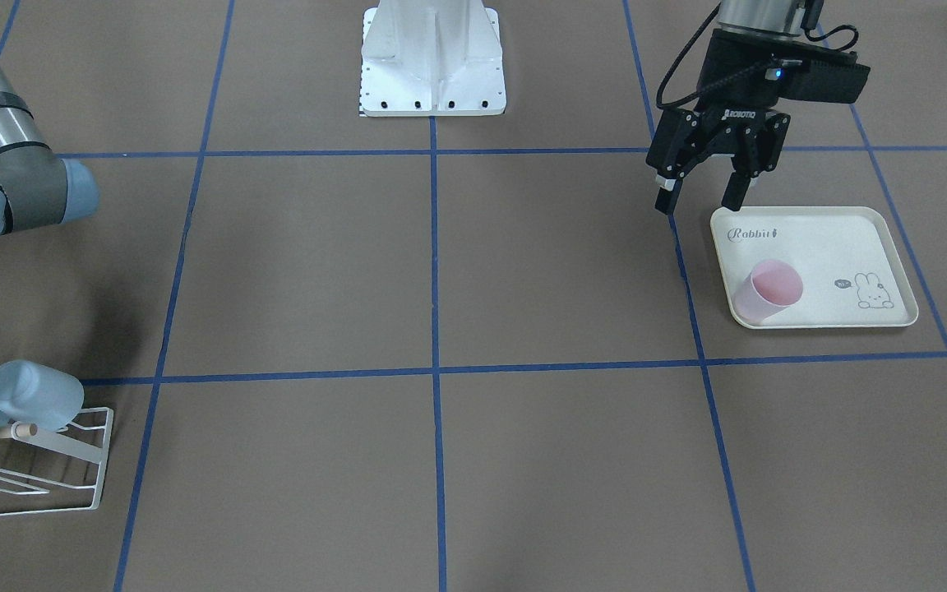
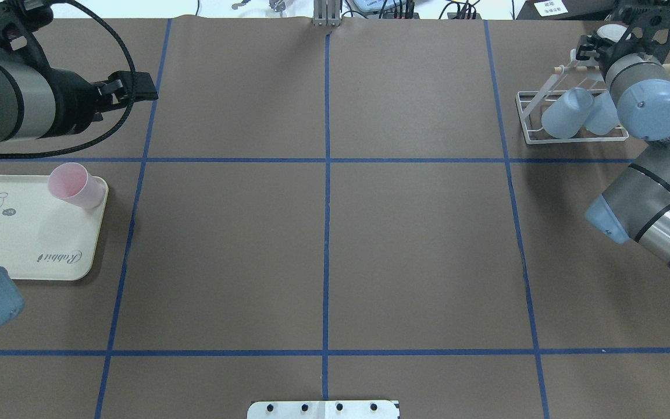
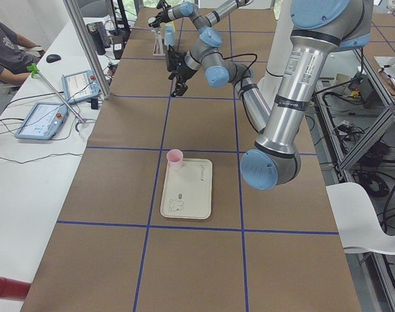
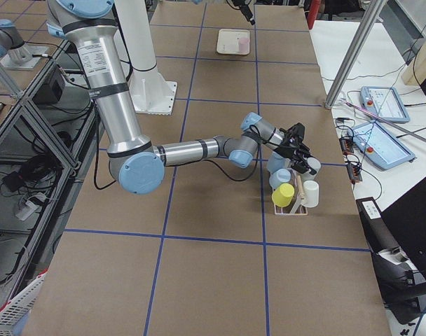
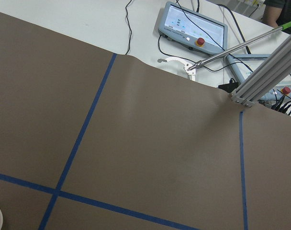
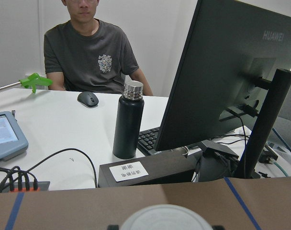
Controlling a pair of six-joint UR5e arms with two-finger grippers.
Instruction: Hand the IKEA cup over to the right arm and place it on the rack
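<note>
Frankly, the left gripper (image 1: 699,185) hung spread and empty, the cup (image 1: 767,292) standing at its five o'clock by the rim of the tray (image 1: 835,247), where a skewed descent could tip it. At the rack (image 1: 103,456) the right gripper (image 2: 601,39) held its fingers partly closed.

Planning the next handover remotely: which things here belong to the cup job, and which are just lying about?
Job in hand:
pink cup, standing on the tray
left gripper, open near the tray
right arm, at the rack
rack, already holding blue cups

Lying about:
rabbit tray, which only carries the cup
black bottle, monitor and mouse on the desk
</note>
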